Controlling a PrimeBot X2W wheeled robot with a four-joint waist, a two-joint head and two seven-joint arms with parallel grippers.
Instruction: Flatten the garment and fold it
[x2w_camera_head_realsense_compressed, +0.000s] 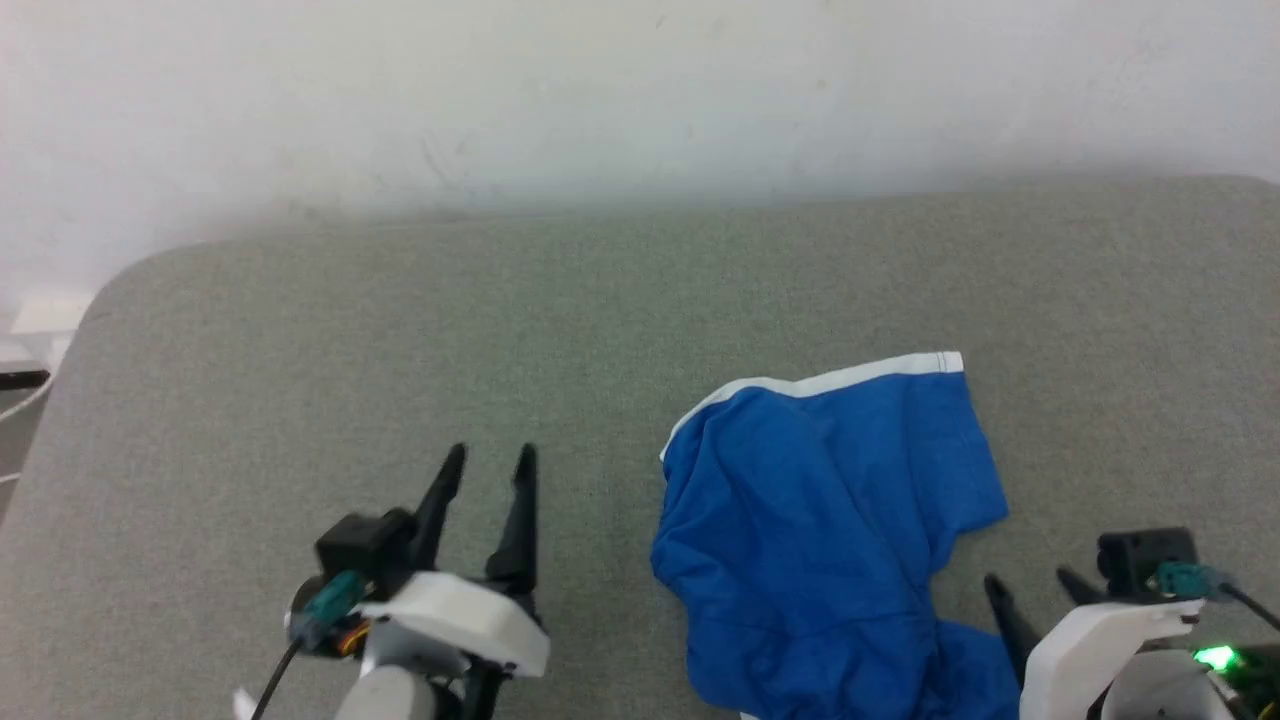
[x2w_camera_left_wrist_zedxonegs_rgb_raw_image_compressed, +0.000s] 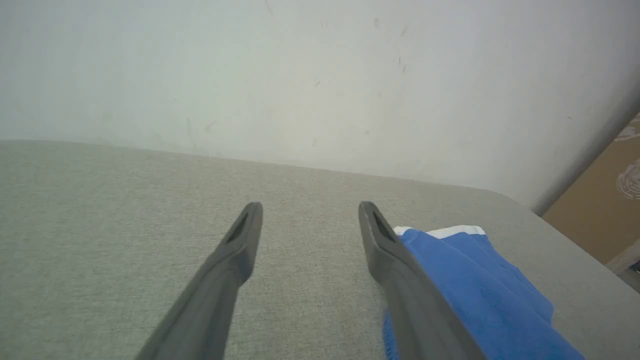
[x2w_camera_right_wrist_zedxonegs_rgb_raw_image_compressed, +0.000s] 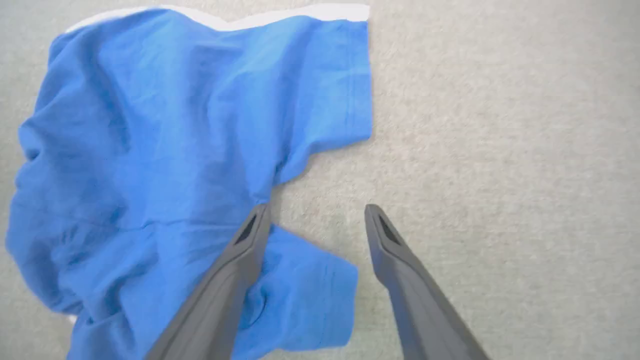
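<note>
— Royal-blue shorts (x2w_camera_head_realsense_compressed: 820, 520) are seen crumpled on the grey fabric surface (x2w_camera_head_realsense_compressed: 400, 330). Where are they placed relative to the grippers?
— They are spread just to the right of the left gripper (x2w_camera_head_realsense_compressed: 492, 452), and ahead and to the left of the right gripper (x2w_camera_head_realsense_compressed: 1028, 577). The white band (x2w_camera_head_realsense_compressed: 830, 378) is found at the edge farthest from both.
— How are the jaws held?
— The left gripper's are parted wide, with bare surface between them and nothing gripped. The right gripper's are likewise spread apart. One finger (x2w_camera_right_wrist_zedxonegs_rgb_raw_image_compressed: 225, 280) is seen over a leg of the shorts, the other over bare surface, and no cloth is clamped.
</note>
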